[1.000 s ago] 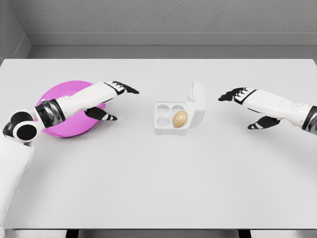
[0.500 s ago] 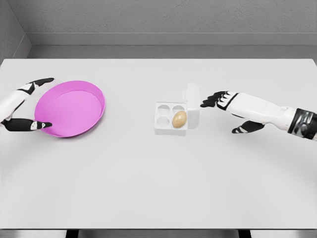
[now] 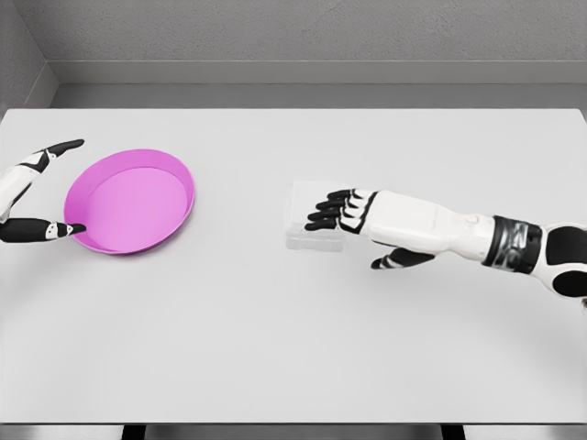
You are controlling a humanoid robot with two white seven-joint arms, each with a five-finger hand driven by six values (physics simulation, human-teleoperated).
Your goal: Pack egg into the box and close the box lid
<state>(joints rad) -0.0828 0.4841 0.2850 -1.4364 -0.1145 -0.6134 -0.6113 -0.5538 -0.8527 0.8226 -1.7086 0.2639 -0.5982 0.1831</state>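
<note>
The right robot hand (image 3: 353, 213) lies flat with its fingers (image 3: 323, 216) stretched and holding nothing, palm down on the lowered lid of the white egg box (image 3: 303, 220), which sits near the middle of the bench (image 3: 293, 348) and looks shut or nearly so, hiding the egg. The box looks light, thin-walled and easy to slide, and its hidden egg is fragile, so I judge an even downward press on the lid's flat top wiser than squeezing its sides. At the bench's left edge the left robot hand (image 3: 32, 197) hangs open and empty beside the pink bowl (image 3: 133, 202).
</note>
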